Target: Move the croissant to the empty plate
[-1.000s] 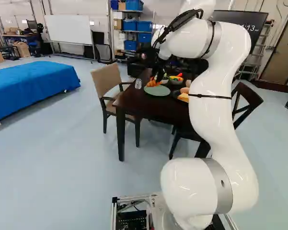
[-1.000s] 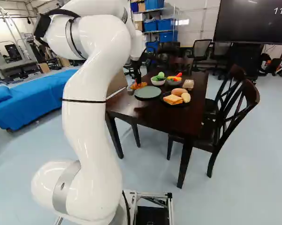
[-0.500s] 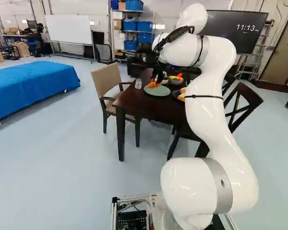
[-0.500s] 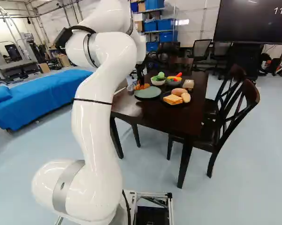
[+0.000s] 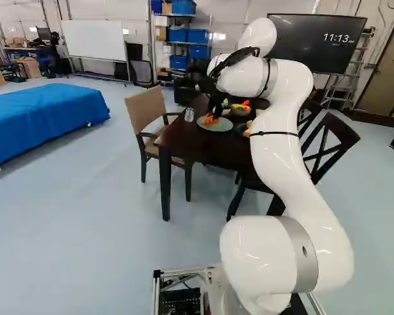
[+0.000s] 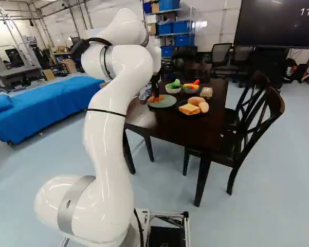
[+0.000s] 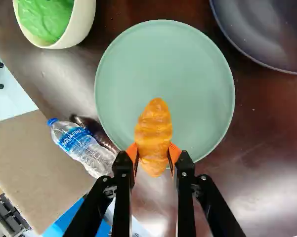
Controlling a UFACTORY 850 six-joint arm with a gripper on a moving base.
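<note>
The pincer (image 7: 153, 157) clamps a ridged, tapered orange croissant (image 7: 153, 132) by a smooth, round green plate (image 7: 183, 74).

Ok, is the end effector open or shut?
Shut on the croissant: the wrist view shows both orange pads of the end effector touching it from opposite sides.

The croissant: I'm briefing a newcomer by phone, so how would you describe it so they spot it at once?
Find the dark table, then the round, pale green plate on it. Over that plate's edge, the black gripper holds the croissant. It is golden-orange, ridged and tapered, unlike the green food in the pale bowl or the clear bottle.
</note>
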